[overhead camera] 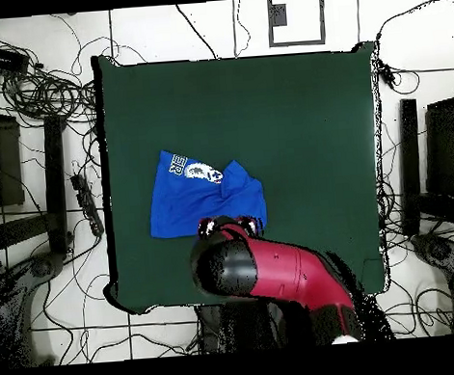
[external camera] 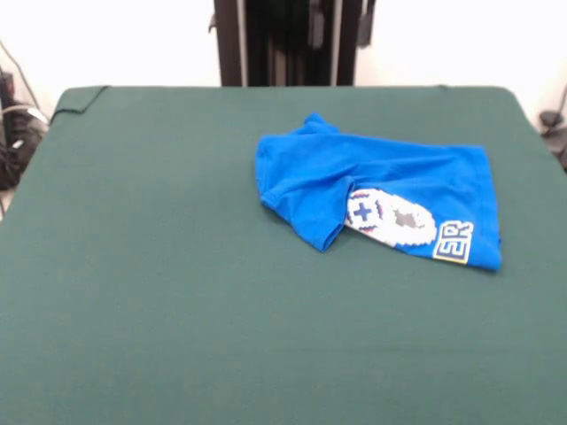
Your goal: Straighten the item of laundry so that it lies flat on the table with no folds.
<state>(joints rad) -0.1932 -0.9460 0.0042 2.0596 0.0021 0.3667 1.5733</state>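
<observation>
The blue T-shirt (external camera: pixel 390 190) lies crumpled on the green table (external camera: pixel 133 283), right of centre in the front view. A flap of plain blue cloth is folded over its left part and hides part of the white-grey controller print (external camera: pixel 390 220). The yellow-outlined letters "ER" (external camera: pixel 454 242) show at its near right corner. In the overhead view the shirt (overhead camera: pixel 188 200) lies left of centre on the table (overhead camera: pixel 313 122). The red and black arm (overhead camera: pixel 275 269) reaches in from the bottom. Its end with the gripper (overhead camera: pixel 226 226) hangs over the shirt's edge nearest the robot. The front view shows no gripper.
The robot's dark pedestal (external camera: pixel 288 40) stands behind the table's far edge. Cables and dark equipment (overhead camera: pixel 31 93) lie on the floor round the table. A corner of the green cloth is turned over at the far left (external camera: pixel 84 97).
</observation>
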